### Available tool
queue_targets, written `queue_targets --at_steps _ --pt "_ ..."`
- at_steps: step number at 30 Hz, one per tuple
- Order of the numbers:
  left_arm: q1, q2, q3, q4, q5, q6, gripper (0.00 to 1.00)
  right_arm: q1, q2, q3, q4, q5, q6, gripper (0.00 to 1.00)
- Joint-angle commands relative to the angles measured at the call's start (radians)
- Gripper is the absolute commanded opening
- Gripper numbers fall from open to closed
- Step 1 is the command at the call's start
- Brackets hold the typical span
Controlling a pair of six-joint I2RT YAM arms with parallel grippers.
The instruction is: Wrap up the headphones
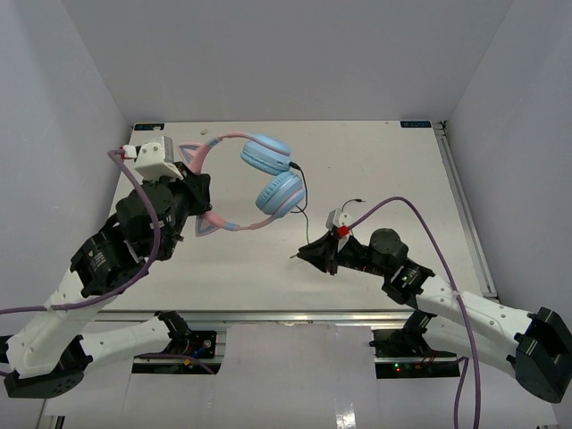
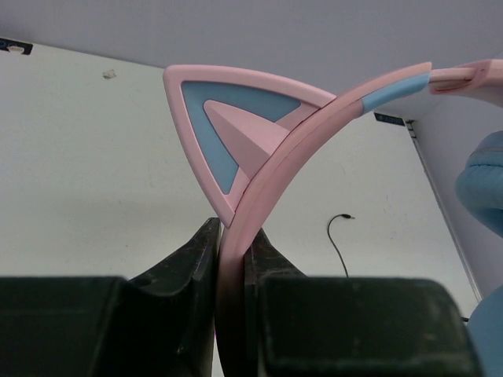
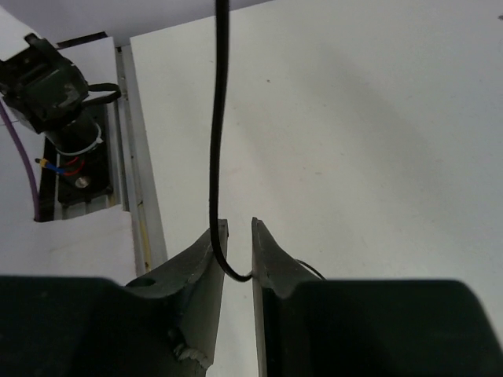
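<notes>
**Headband clamped, cable lined up for the wrap**

My left gripper [image 2: 233, 239] is closed tight on the pink headband [image 2: 314, 129], just below one cat ear [image 2: 228, 118]. I judge this grip holds the headphones [image 1: 277, 174] up in the air, left of centre above the table [image 1: 393, 161], to keep them steady while the cord is wound. My right gripper [image 3: 236, 236], near the centre, has its jaws narrowly apart with the thin black cable [image 3: 214, 133] threaded between them. It looks not yet pinched, though placed to take the cord. The tabletop is plain matte white, and bare pale-grey walls [image 1: 295, 54] box it in on the left, far and right sides.
</notes>
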Motion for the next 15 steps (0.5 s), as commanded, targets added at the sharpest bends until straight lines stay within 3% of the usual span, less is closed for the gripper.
queue_targets --at_steps 1,4,12,15 --pt "-0.003 -0.033 0.129 0.113 -0.035 0.02 0.0 0.004 -0.025 -0.024 0.034 0.214 -0.02 0.21" --pt "-0.002 -0.036 0.154 0.103 -0.027 0.017 0.0 0.003 -0.018 -0.022 0.027 0.264 -0.021 0.08" --pt "-0.003 -0.09 0.106 0.102 -0.039 0.002 0.0 0.003 0.032 -0.015 0.056 0.321 -0.027 0.08" --pt "-0.002 -0.115 0.101 0.1 -0.057 -0.009 0.0 0.001 0.034 -0.018 0.052 0.469 -0.025 0.08"
